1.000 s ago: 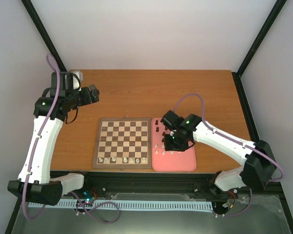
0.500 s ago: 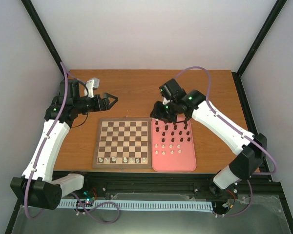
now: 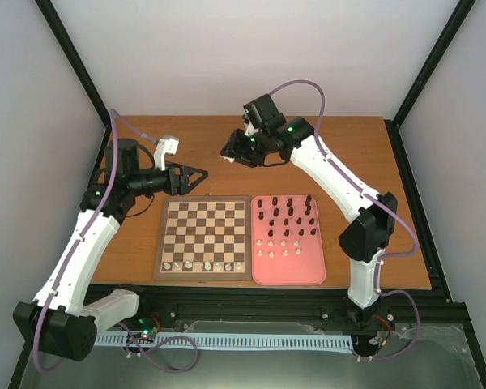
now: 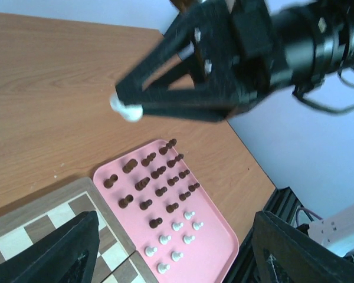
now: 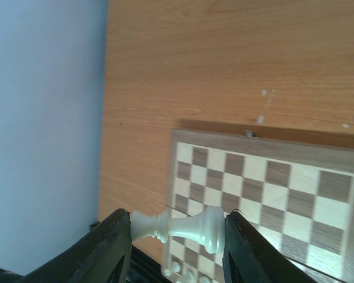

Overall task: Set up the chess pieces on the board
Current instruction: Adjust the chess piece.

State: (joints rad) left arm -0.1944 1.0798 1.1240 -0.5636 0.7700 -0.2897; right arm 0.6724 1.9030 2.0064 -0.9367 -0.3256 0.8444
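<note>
The board [image 3: 204,235] lies mid-table with several cream-white pieces [image 3: 204,265] on its near row. Dark pieces [image 3: 288,212] and white pieces [image 3: 280,243] stand on the pink tray [image 3: 308,271]. My right gripper [image 3: 229,154] hangs above the table beyond the board's far edge, shut on a white chess piece [image 5: 186,227] held sideways between its fingers; the piece also shows in the left wrist view [image 4: 125,109]. My left gripper [image 3: 196,174] is open and empty, above the board's far left corner, pointing at the right gripper. The board also shows in the right wrist view [image 5: 271,188].
The tray [image 4: 221,250] lies against the board's right side, near the table's front edge. Bare wooden table [image 3: 324,146] stretches behind the board and tray. Black frame posts stand at both back corners.
The right arm rose from the tray and swung far and left past the board's far edge, carrying the white piece. The left gripper moved right toward it and is open.
</note>
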